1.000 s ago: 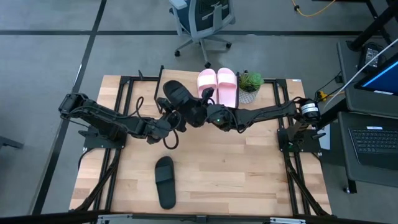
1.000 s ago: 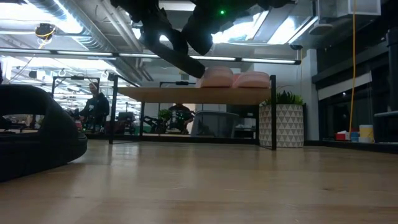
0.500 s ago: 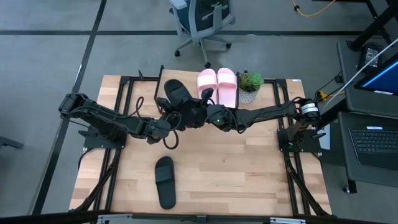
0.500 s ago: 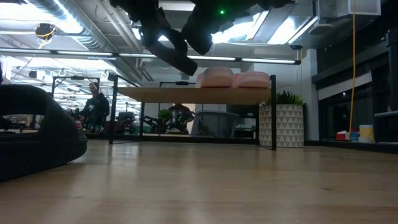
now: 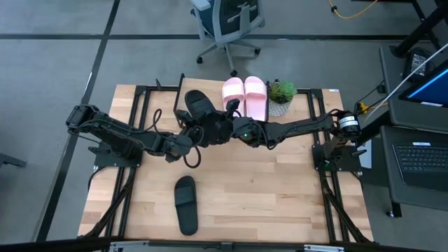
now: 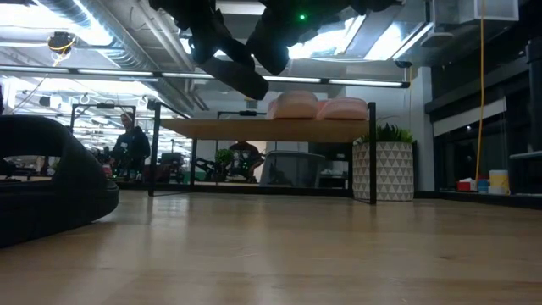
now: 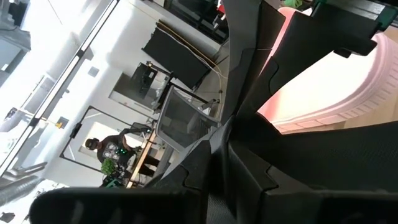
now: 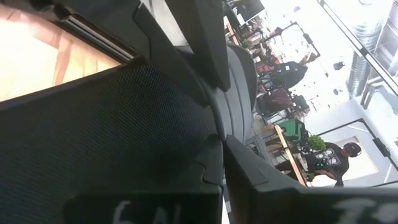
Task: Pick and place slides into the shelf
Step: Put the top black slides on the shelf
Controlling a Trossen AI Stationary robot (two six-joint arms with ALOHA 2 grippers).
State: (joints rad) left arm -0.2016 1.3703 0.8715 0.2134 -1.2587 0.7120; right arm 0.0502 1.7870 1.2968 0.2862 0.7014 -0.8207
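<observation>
A black slide (image 5: 198,106) hangs tilted in the air by the left end of the shelf (image 6: 220,129), seen in the low view as the black slide (image 6: 241,76) just above the plank. My left gripper (image 5: 196,129) and my right gripper (image 5: 218,127) are both shut on its near end. Two pink slides (image 5: 245,96) lie side by side, soles down, on the shelf's right half. A second black slide (image 5: 185,204) lies flat on the table near the front edge. My left gripper (image 7: 219,155) pinches a thin black edge of the slide (image 7: 239,93) between its two fingers, coming level from the table's left. The slide is clear of table and shelf. My right gripper (image 8: 222,146) pinches the slide's edge (image 8: 239,87) next to its mesh-textured face (image 8: 118,137), coming about level from the table's right. The slide slants down toward the shelf.
A small potted plant (image 5: 281,96) stands at the shelf's right end. Black frame rails run along both sides of the table (image 5: 280,196). An office chair (image 5: 225,24) stands beyond the far edge, and people show in the room behind.
My left gripper has shut on the black slide while both arms kept their place. The slide's low end has risen a little, so it hangs less steeply above the shelf than before.
</observation>
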